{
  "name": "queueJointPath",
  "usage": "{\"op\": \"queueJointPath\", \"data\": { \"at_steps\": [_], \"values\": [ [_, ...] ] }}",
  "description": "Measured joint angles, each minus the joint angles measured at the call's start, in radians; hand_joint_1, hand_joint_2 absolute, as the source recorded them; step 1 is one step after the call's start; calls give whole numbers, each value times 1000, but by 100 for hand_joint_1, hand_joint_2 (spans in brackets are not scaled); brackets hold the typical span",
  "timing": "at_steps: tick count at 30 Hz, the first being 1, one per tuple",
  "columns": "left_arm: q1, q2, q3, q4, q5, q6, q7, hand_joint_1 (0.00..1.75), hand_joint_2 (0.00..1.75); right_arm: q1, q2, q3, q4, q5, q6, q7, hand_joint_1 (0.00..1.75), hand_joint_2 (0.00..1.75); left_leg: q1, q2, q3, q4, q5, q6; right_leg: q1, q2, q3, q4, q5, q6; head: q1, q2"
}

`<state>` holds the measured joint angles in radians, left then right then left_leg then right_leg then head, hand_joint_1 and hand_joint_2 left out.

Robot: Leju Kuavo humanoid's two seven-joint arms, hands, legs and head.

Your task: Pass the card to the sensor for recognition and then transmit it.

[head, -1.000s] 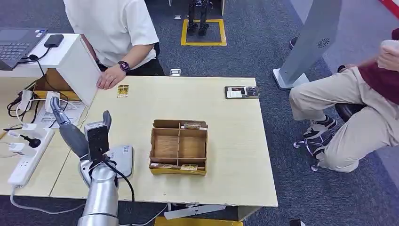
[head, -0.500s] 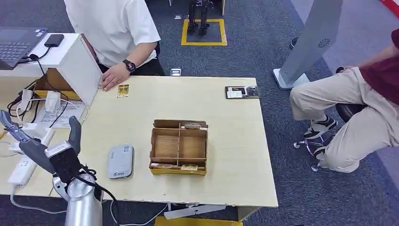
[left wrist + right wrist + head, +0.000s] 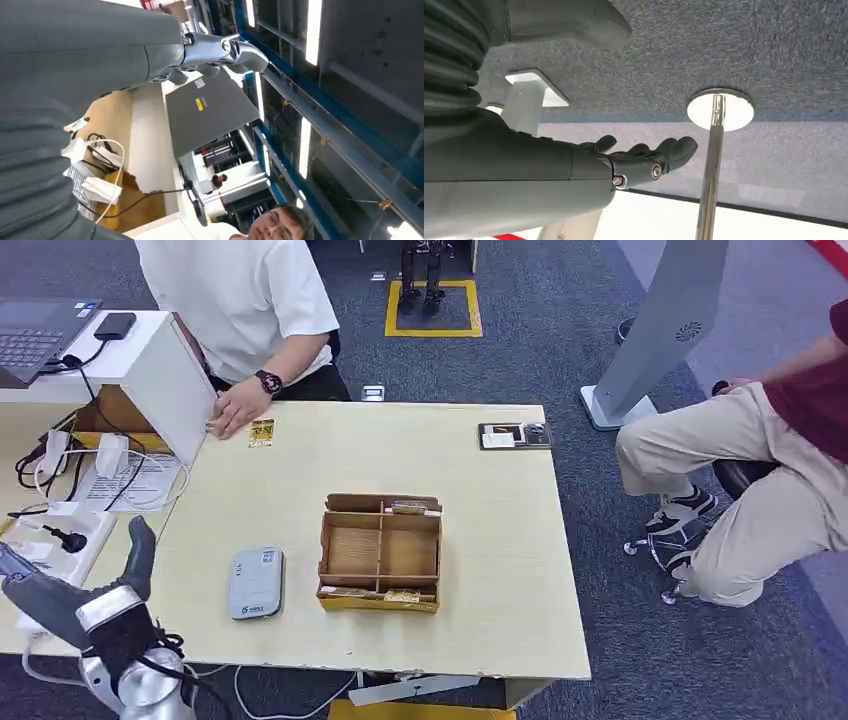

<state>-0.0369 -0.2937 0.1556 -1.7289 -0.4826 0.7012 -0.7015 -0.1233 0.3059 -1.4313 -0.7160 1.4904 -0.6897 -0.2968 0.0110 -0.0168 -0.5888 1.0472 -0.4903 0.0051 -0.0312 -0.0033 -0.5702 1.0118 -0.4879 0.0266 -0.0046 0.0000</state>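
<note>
Left hand, fingers apart and holding nothing, hangs off the table's near-left corner, above a power strip. Just beyond and inward of it lies the grey sensor; beside that, a wooden tray. The card lies well away at the far edge, by a person's hand. Right hand, loosely spread and holding nothing, hangs over carpet.

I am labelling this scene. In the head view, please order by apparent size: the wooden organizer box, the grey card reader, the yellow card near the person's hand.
1. wooden organizer box
2. grey card reader
3. yellow card, farther from the camera, yet clearly smallest
</note>
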Motion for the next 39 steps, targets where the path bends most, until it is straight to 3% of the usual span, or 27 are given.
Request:
{"op": "queueJointPath", "data": {
  "at_steps": [18,20,22,23,24,33,39],
  "values": [
    [46,0,-21,-27,-79,0,0,0,175,0,0,-10,0,6,0,-8,0,175,0,0,0,0,0,0,0,1,0,0,0,0,0,0],
    [125,-2,-91,-39,-176,0,0,0,175,0,0,-19,0,6,0,-20,0,175,0,0,0,0,0,1,0,0,0,0,0,0,0,0],
    [222,3,-235,-38,-253,0,0,0,175,-5,-2,-30,0,18,0,-28,0,175,0,0,0,0,-2,0,0,0,0,-1,0,0,0,0],
    [240,5,-276,-31,-304,0,0,0,175,-4,-3,-16,0,48,0,-11,0,175,0,0,1,0,-1,0,0,0,0,0,0,0,0,0],
    [249,28,-366,2,-325,0,3,0,175,-3,-9,14,0,38,0,0,0,175,0,0,1,0,-1,0,0,1,0,0,0,0,0,0],
    [245,73,-456,49,-338,0,56,0,175,2,-12,27,0,27,0,0,0,175,0,0,1,0,-1,0,0,0,0,0,0,0,0,0],
    [221,121,-515,96,-367,-1,160,0,175,3,-13,32,0,24,0,0,0,175,0,0,1,0,-1,0,0,0,0,0,0,0,0,0]
  ]
}}
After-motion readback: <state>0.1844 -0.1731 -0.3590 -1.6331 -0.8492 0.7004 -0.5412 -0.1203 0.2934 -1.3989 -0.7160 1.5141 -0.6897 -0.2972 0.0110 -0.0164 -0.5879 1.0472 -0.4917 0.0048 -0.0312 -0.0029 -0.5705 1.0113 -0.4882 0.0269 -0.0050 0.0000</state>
